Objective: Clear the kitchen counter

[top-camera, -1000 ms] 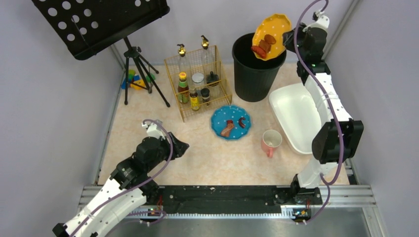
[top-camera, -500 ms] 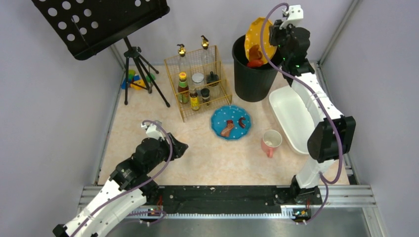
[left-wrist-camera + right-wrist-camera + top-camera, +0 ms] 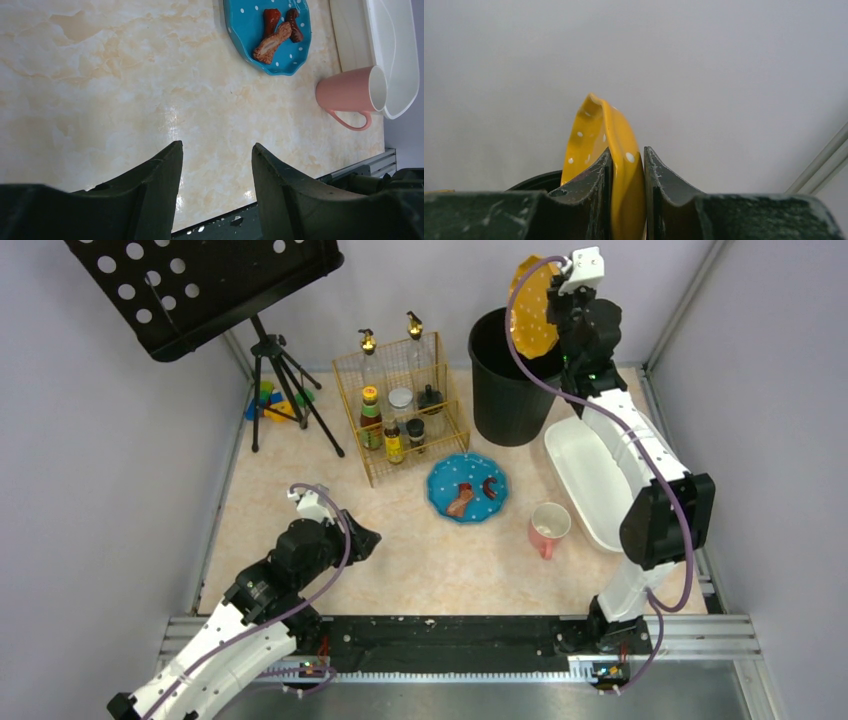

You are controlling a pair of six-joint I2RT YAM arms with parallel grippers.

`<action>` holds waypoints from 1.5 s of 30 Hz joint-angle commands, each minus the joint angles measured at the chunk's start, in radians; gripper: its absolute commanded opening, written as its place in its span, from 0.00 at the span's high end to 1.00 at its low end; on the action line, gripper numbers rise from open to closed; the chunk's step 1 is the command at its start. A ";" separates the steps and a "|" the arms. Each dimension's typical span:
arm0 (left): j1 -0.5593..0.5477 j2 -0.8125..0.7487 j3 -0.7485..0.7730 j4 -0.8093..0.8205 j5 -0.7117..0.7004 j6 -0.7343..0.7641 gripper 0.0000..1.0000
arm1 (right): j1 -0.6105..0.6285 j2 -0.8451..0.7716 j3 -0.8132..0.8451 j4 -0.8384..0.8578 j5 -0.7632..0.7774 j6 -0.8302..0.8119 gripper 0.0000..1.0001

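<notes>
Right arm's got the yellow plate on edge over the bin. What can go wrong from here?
1. The right gripper pinches only the rim of the yellow plate, on edge over the bin; a slip likely drops it in.
2. If it heads down to the tub, plate or arm may clip the bin's rim.
3. The mug stands on the counter close beside the tub; a low swing may knock it.

A lab cell is posing as a kitchen: grey walls point(image 3: 110, 500) are boxing in a marbled surface point(image 3: 420, 560), a metal rail point(image 3: 450, 672) is carrying two robot arms point(image 3: 230, 640), and a wire rack point(image 3: 452, 425) is holding condiments point(image 3: 372, 415).
</notes>
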 commanded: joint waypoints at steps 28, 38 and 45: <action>-0.002 0.007 0.006 0.074 0.085 0.004 0.42 | -0.012 -0.538 -0.218 0.045 0.585 0.138 1.00; -0.002 0.001 0.026 0.075 0.111 0.013 0.42 | -0.087 -0.778 -0.473 -0.218 0.672 0.320 1.00; -0.002 -0.025 0.016 0.049 0.165 0.019 0.42 | -0.121 -0.842 -0.686 -0.279 0.689 0.475 1.00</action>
